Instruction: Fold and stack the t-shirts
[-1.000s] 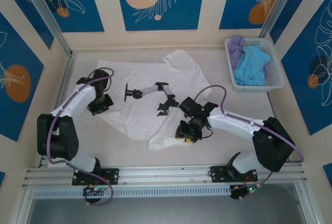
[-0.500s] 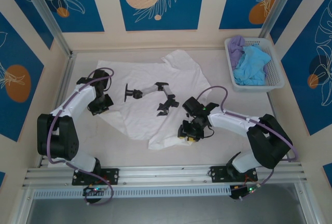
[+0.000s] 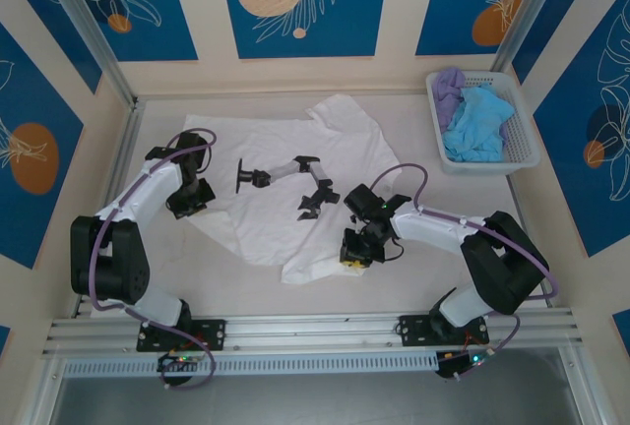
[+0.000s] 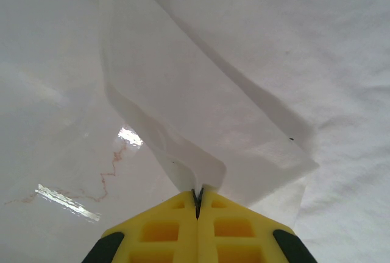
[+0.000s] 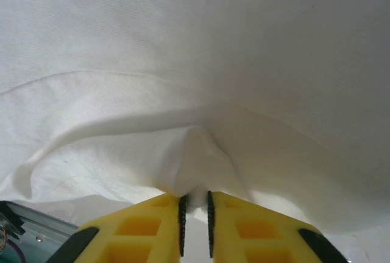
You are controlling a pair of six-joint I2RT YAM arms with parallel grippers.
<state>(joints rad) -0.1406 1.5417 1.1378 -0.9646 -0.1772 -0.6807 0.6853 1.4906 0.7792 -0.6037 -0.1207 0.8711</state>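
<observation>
Barely begun, the white t-shirt [image 3: 276, 140] lies spread and unfolded on the tabletop [image 3: 197, 277], its left edge clamped in the left tool [image 4: 197, 191], a near-hem ridge pinched in the right tool [image 5: 195, 199]; the light blue t-shirt [image 3: 477, 125] and lavender t-shirt [image 3: 451, 83] sit crumpled in the basket [image 3: 527, 150]. How many layers each tool holds is unclear

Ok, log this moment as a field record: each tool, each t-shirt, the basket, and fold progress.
left tool: shut on a fold of the white t-shirt, at its left side
right tool: closed on a pinch of cloth at the same shirt's near edge
white t-shirt: spread rumpled on the table, dark print facing up, not yet folded
light blue t-shirt: crumpled in the white lattice basket
lavender t-shirt: crumpled at the basket's far end
stack: none started
</observation>
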